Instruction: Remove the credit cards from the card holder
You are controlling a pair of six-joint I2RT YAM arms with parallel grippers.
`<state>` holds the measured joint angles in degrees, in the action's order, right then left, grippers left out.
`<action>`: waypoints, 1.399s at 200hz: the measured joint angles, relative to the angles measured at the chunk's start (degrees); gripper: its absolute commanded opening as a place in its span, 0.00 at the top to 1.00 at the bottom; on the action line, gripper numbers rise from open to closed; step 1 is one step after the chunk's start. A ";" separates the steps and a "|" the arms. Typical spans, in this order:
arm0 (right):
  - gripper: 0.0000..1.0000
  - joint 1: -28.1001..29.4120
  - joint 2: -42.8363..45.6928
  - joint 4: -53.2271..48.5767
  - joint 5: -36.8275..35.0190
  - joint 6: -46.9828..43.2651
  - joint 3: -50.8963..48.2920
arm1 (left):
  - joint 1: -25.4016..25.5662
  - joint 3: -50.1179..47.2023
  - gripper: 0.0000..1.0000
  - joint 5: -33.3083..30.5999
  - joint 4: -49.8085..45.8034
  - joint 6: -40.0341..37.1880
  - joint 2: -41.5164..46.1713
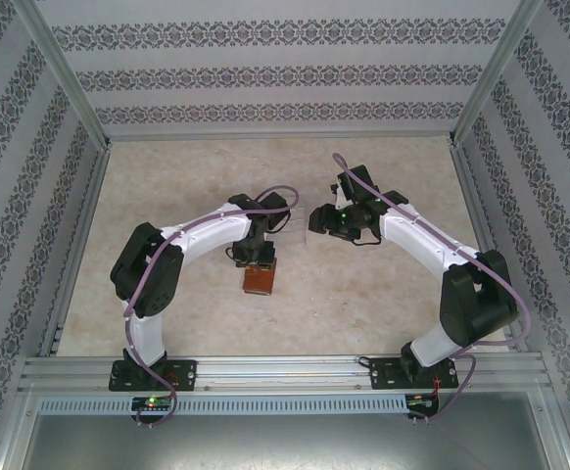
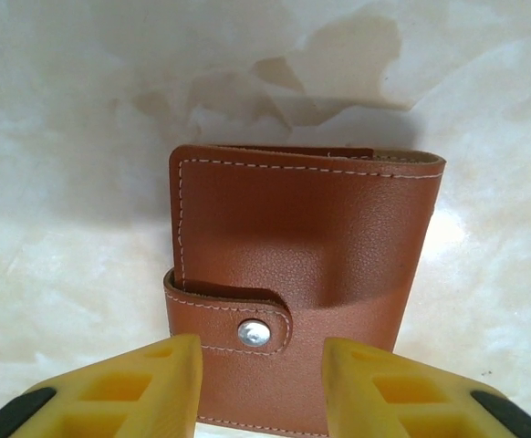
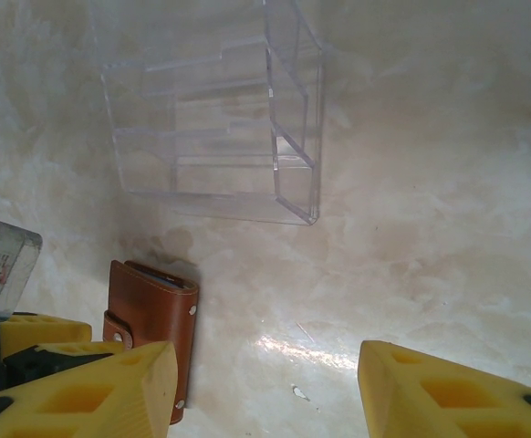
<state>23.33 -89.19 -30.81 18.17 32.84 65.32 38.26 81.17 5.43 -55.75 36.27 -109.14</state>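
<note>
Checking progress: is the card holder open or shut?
Shut: the card holder lies folded, its tab strap snapped over the cover.

Bright diffuse light; soft shadow beyond card holder (image 2: 302,265); table (image 3: 288,351) glare.

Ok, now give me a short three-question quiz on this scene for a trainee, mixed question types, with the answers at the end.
1. True or false: the card holder lies open with its cards showing.
2. What is between the fingers of the right gripper? A) a dark card B) nothing C) a pen
3. Fill the gap: in the left wrist view, the gap between the fingers of the left gripper lines up with the holder's silver ____.

Key
1. False: it is folded shut, with the strap fastened.
2. B
3. snap button
</note>
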 measured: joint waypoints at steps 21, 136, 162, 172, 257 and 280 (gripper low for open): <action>0.45 0.00 0.00 0.02 0.22 0.00 -0.20 | 0.00 -0.70 0.64 0.79 0.07 0.00 0.00; 0.46 0.00 0.02 0.22 0.37 0.20 -1.84 | 0.00 -2.97 0.62 1.36 0.66 -0.68 -1.18; 0.46 0.00 0.02 0.22 0.37 0.22 -2.08 | 0.00 -1.73 0.61 0.61 0.22 -1.40 -1.18; 0.46 0.00 0.02 0.24 0.37 0.24 -2.08 | 0.00 -1.05 0.61 0.35 0.13 -1.60 -1.18; 0.46 0.02 -0.07 0.22 0.37 0.37 -2.08 | 0.00 -0.13 0.68 0.44 0.17 -3.08 -3.65; 0.47 0.07 -0.13 0.22 0.37 0.44 -2.08 | -0.11 -0.20 0.75 0.35 0.15 -3.32 -3.63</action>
<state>23.40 -89.32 -30.59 18.55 33.28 63.24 38.15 80.97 5.78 -55.59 32.95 -112.77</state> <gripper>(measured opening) 0.533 0.278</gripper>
